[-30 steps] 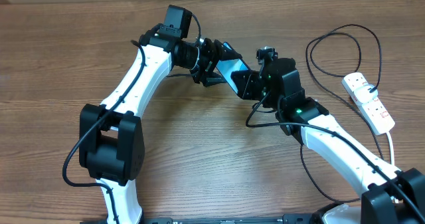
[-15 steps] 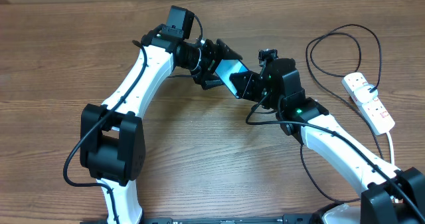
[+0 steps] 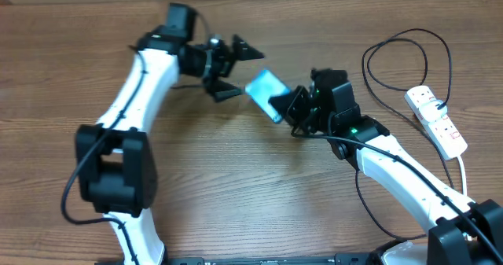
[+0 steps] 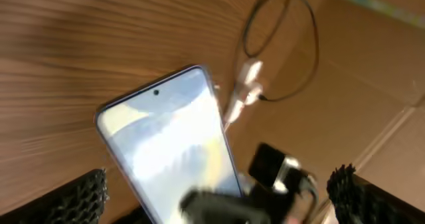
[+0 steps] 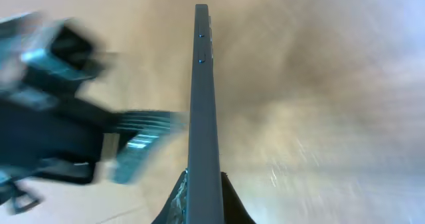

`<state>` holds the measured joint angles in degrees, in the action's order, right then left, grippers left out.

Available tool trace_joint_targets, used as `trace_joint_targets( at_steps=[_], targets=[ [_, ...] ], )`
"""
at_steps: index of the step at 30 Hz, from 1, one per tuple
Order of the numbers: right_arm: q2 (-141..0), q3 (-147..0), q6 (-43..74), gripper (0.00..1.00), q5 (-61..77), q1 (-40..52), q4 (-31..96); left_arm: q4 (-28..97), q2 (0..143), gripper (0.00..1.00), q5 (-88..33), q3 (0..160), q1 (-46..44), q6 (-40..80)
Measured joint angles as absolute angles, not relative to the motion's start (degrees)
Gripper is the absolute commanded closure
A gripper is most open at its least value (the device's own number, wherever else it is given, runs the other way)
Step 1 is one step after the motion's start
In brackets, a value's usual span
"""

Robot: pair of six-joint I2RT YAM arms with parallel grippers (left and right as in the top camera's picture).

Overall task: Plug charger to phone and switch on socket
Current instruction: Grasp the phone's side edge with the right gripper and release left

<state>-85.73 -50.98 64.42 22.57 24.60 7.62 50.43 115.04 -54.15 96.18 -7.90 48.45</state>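
Phone (image 3: pixel 263 88) | lower end hidden between right fingers (image 3: pixel 287 108) | wrist views blurred

You can read no text here; any lettering on the phone (image 4: pixel 169 141) is probably lost to blur.

Hidden / blurred / too small

Overhead: phone (image 3: pixel 263 84) lower end covered by right gripper (image 3: pixel 289 108). Charger (image 3: pixel 367 60) tip not visible, cable runs under right arm. Socket (image 3: pixel 438 122) switches too small to tell on/off. Left wrist: phone bottom cut by frame edge, w/ dark smear over it. Right wrist: heavy motion blur, phone edge-on only, screen hidden.
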Motion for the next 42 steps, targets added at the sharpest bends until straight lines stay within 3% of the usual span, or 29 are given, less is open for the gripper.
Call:
trace_joint_targets(
  at_steps=[10, 17, 25, 30, 36, 42],
  targets=[
    [-85.95, -50.24, 71.77, 0.96, 44.75, 25.17, 10.81, 75.77, 92.92, 0.00, -29.45, 96.84, 2.02, 32.88],
    [-84.38, -50.13, 62.98, 0.96, 56.77, 25.34, 30.15, 81.49, 82.30, 0.00, -17.80, 97.41, 1.98, 29.45],
    [-63.24, -50.09, 54.87, 0.96, 52.47, 25.32, 47.57, 87.46, 78.89, 0.01, -11.22, 97.47, 1.98, 28.49],
    [-48.99, -50.09, 59.70, 0.96, 41.08, 25.32, 52.03, 88.55, 77.84, 0.00, -10.63, 97.47, 1.98, 28.49],
    [-46.54, -45.65, 67.48, 0.96, 35.66, 25.32, 37.56, 88.53, 76.58, 0.00, -12.97, 97.47, 1.98, 28.75],
    [-58.72, -39.05, 75.75, 0.96, 40.99, 25.28, 11.20, 89.86, 70.76, 0.00, -13.32, 97.45, 1.98, 28.77]
  ],
)
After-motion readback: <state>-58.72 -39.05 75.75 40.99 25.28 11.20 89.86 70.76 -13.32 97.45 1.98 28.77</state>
